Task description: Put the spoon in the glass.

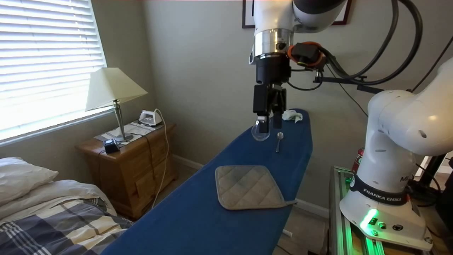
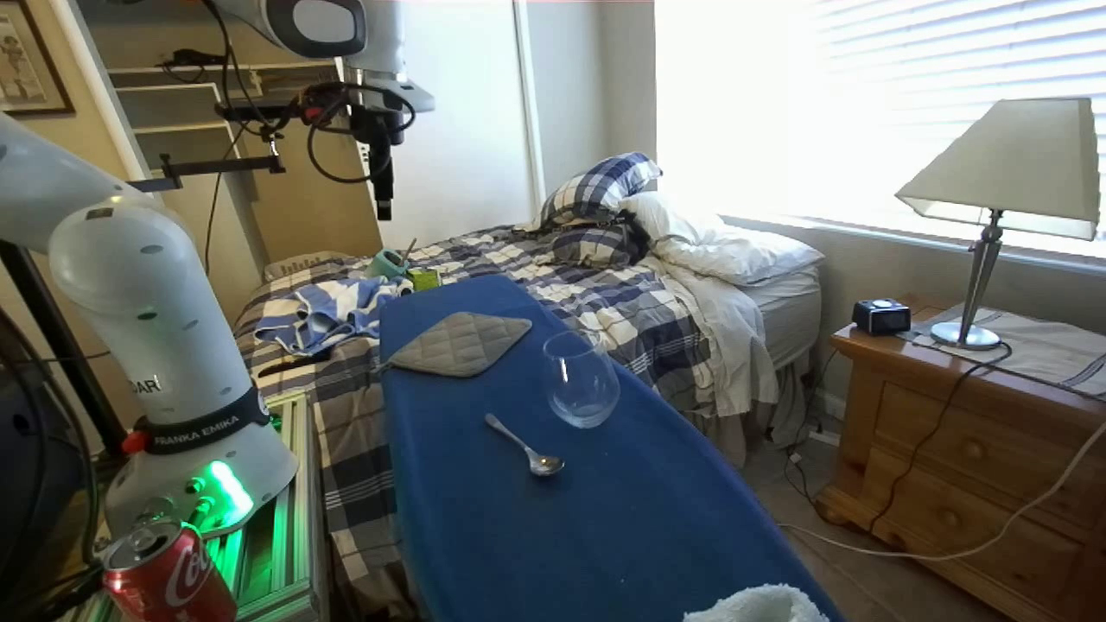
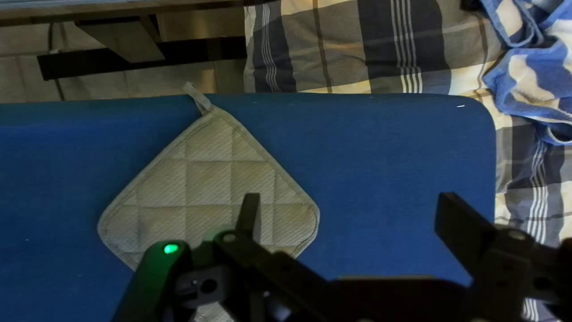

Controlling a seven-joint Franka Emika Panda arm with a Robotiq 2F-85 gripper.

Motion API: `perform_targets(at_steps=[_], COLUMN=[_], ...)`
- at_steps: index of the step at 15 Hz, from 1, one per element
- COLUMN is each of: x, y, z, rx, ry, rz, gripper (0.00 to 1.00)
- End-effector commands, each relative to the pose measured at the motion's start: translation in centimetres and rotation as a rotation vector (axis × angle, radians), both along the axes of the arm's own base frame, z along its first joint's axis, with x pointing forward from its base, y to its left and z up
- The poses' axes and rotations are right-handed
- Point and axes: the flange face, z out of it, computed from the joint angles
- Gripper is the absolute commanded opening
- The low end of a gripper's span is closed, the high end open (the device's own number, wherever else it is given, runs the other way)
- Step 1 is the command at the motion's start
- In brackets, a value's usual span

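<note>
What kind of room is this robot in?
Most likely a bedroom: there's a plaid-covered bed, and a wooden nightstand with a lamp on it.

1 quilted pad [image 1: 247, 187] on blue ironing board [image 1: 191, 219] — 1 lamp [image 1: 113, 90]

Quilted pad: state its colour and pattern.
The quilted pad is greyish beige, stitched into squares, seen best in the wrist view.

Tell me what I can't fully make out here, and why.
Stemless glass, in an exterior view: upper part partly hidden by the gripper.
Quilted potholder, wrist view: lower part partly hidden by the gripper.
Coca-Cola can, in an exterior view: base cut off by the bottom edge.
White cloth, same view: also cut off there.
</note>
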Motion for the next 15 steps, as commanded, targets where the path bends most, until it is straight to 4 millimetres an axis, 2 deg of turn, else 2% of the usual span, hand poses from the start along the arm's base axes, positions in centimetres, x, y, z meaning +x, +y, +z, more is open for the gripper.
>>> perform_targets(at_steps=[1,5,7,8,9,10,15], x=[-1.8,-4.2,-5.2,-3.9,-4.1,-4.2,-4.0], y=[-5.9,-12.7,-16.6,-14.1,-15.1,-15.2,-14.3], z=[1.9,3.1,2.9,2.9,3.0,3.0,2.8], rx=[0.001,-0.006,-0.020,-0.011,-0.004,-0.003,-0.022], ry=[0.026,0.090,0.107,0.104,0.100,0.099,0.105], rz=[-0.055,-0.076,-0.113,-0.100,-0.113,-0.115,-0.094], gripper=[1.00,1.00,1.00,1.00,1.00,1.00,1.00])
